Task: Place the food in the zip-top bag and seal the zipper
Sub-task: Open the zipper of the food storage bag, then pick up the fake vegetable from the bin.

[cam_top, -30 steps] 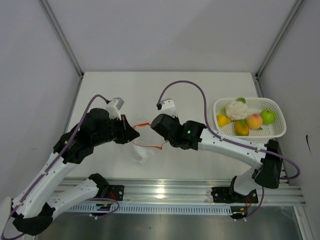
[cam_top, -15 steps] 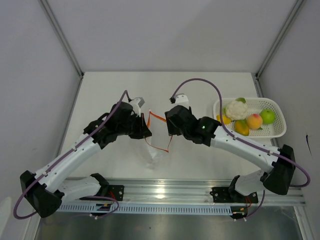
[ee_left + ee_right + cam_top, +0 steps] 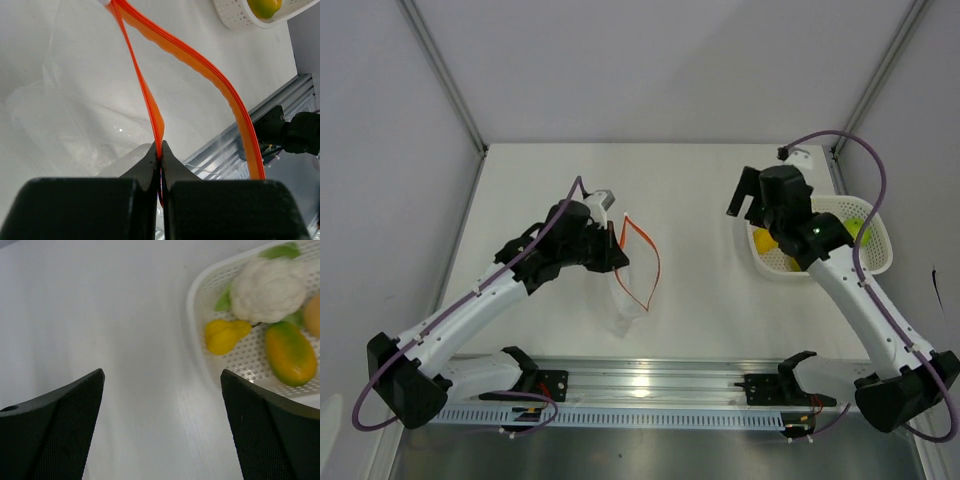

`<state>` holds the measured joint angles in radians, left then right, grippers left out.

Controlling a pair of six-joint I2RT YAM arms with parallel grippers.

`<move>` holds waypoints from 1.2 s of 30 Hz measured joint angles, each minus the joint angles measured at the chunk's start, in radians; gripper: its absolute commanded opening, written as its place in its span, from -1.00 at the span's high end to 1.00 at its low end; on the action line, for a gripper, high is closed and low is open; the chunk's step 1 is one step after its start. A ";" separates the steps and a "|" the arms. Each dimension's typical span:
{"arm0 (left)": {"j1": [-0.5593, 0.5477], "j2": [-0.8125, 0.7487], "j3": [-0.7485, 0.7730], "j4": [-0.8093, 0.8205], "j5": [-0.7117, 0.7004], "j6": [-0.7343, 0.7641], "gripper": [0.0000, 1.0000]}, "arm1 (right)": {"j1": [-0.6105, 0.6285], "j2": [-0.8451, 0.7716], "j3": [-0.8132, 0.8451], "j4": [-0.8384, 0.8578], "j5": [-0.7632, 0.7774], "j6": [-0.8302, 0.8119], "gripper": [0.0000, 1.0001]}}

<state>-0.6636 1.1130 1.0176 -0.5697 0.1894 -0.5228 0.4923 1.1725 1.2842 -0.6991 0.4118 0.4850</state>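
Note:
The clear zip-top bag (image 3: 625, 303) lies crumpled at the table's middle, and its orange-red zipper (image 3: 649, 258) stands up in an open loop. My left gripper (image 3: 617, 252) is shut on one side of that strip. In the left wrist view the zipper (image 3: 200, 65) runs straight into the shut left gripper (image 3: 161, 149), above the bag's film (image 3: 75, 115). My right gripper (image 3: 748, 205) hangs open by the basket's left rim, and it (image 3: 161, 375) holds nothing. The food is a cauliflower (image 3: 270, 290), a yellow fruit (image 3: 225, 335), an orange-green fruit (image 3: 290, 352), a peach and a green apple (image 3: 856, 229).
The white mesh basket (image 3: 880, 262) holding the food sits at the table's right side, and its rim (image 3: 195, 305) shows in the right wrist view. An aluminium rail (image 3: 650, 385) runs along the near edge. Grey walls close in the table.
My right gripper let go of the zipper, opened wide and swung right to the basket. The left gripper kept its hold, and the zipper loop now hangs open from it alone.

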 measured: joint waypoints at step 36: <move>0.000 0.079 0.032 0.058 0.107 0.027 0.99 | -0.613 0.701 0.138 0.232 -0.237 -0.202 -0.99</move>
<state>-0.6636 1.1919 1.0496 -0.5117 0.2962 -0.4961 -0.1204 1.8732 1.4223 -0.4675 0.1753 0.2832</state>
